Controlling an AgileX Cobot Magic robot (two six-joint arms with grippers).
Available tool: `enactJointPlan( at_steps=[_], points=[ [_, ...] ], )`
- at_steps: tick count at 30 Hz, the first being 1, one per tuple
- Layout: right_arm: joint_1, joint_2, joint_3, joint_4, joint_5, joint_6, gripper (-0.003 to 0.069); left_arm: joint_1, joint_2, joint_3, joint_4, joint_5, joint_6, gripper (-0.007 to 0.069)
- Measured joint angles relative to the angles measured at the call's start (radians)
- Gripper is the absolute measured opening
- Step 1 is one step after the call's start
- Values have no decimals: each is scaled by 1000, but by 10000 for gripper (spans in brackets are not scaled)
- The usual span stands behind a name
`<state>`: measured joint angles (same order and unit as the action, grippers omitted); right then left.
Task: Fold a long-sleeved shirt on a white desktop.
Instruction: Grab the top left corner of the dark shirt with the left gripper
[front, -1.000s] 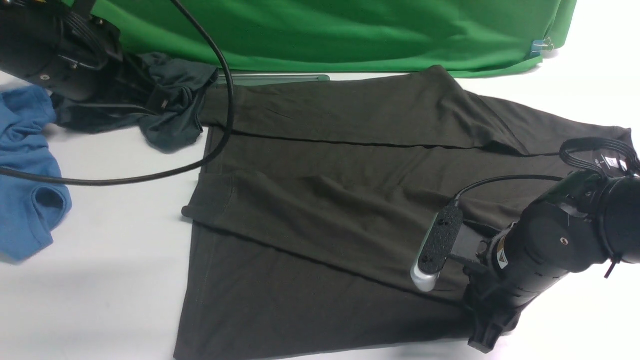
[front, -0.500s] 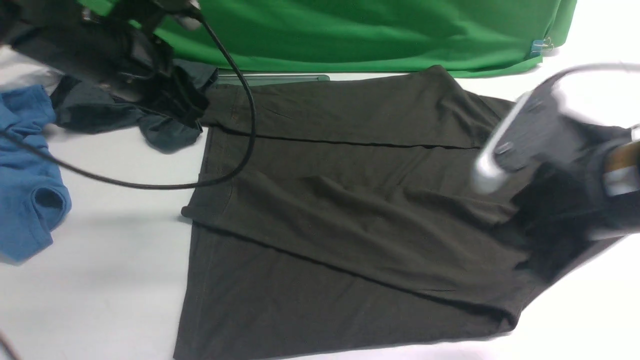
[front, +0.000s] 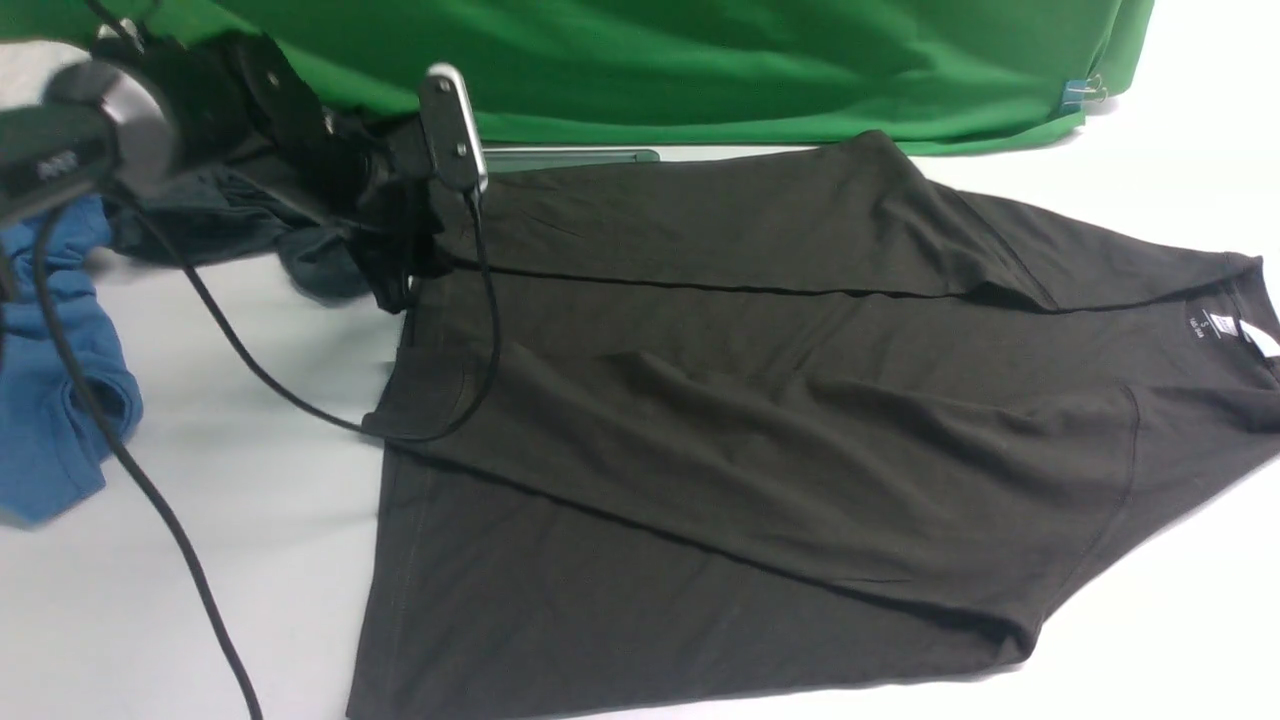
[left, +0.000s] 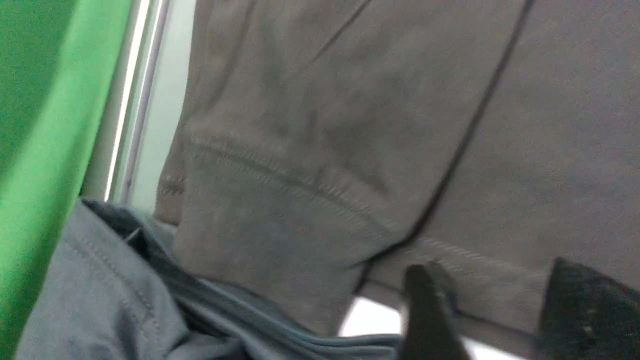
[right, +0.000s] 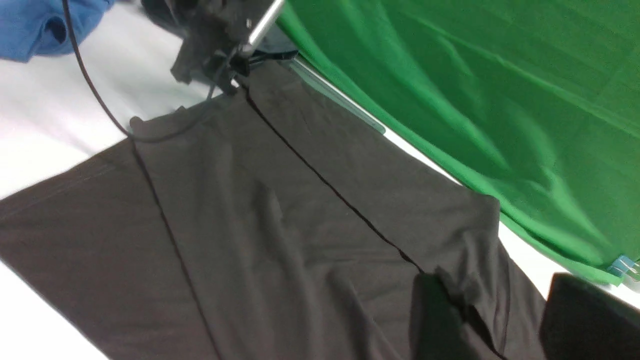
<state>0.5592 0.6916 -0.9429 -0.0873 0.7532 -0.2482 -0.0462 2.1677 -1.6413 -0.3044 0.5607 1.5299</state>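
The right arm has left the long-sleeved shirt (front: 750, 420), right fingers (right: 590, 325) apart and empty; the left fingers (left: 425, 305), newly parted, have moved over its far left corner.

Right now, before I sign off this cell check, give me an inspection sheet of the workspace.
Surface: white desktop, smooth, no spills seen.
Job's things: long-sleeved shirt lies flat, both sleeves folded across the body, neck label showing on the right.
Clutter: blue T-shirt and charcoal-grey garment, crumpled at the far left.
Grippers: left gripper open, just over the shirt's far left hem; right gripper open above the shirt, holding nothing.
Cables: black cable trails across the desktop; a thinner one loops onto the shirt.
Surroundings: green backdrop behind, blue clip at its corner.
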Motion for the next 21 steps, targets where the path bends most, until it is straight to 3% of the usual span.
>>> enactJointPlan(
  at_steps=[4,8,21],
  points=[
    [0,-5,0,0,8,1,290,-9,44,0,68,-147,30,466],
    [0,-5,0,0,8,2,290,-22,70,-1,108,-246,49,472],
    [0,-5,0,0,6,4,290,-51,112,-9,120,-318,55,292]
  ],
)
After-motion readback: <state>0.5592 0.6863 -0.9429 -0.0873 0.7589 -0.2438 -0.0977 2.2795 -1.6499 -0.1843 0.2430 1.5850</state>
